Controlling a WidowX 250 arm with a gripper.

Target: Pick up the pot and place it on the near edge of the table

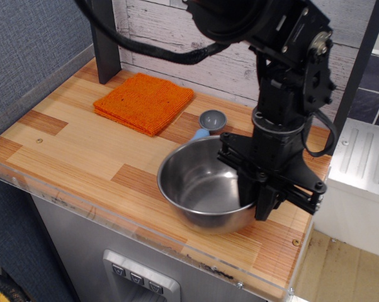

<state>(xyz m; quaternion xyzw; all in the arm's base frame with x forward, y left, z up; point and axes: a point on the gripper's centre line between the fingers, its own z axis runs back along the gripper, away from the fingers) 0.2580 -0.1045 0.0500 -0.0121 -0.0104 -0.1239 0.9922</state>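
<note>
The pot (199,185) is a large shiny steel bowl sitting low at the near right part of the striped wooden table (70,148), close to the acrylic front edge. My black gripper (260,200) reaches down from above and is opening at the pot's right rim, one finger inside the bowl and one outside. The arm hides the pot's far right side.
A folded orange cloth (145,102) lies at the back left. A small grey-and-blue scoop (209,121) sits just behind the pot. A dark post (105,39) stands at the back left corner. A white unit (359,173) is to the right of the table.
</note>
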